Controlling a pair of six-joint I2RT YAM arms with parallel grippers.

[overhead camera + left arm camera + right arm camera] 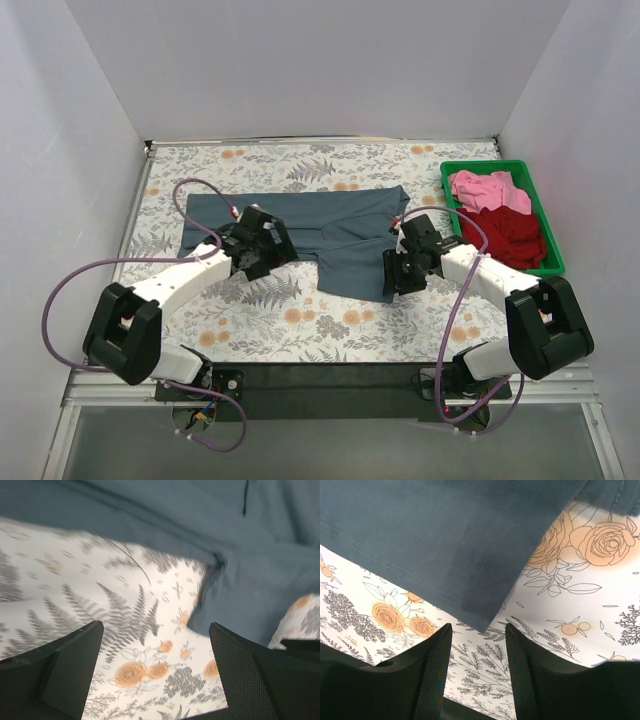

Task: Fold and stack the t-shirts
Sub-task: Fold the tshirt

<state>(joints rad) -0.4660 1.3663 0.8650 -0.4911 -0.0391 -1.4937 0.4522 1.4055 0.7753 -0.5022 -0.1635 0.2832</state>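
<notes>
The slate blue-grey t-shirt [330,225] lies spread across the floral table, with a flap reaching toward the near edge at its right. My left gripper [272,250] hangs open over the shirt's near hem; in its wrist view the left gripper [156,650] has only floral cloth between the fingers, and the shirt [150,520] lies beyond them. My right gripper [395,275] is open at the flap's right side. In its wrist view the right gripper [479,635] holds nothing, and the shirt's corner [480,622] lies just past the fingertips. The pink t-shirt [485,187] and the dark red t-shirt [505,235] sit bunched in the bin.
A green plastic bin [490,165] stands at the right edge of the table. White walls close in the left, back and right sides. Floral tablecloth [300,330] shows between the shirt and the arm bases. Purple cables loop beside both arms.
</notes>
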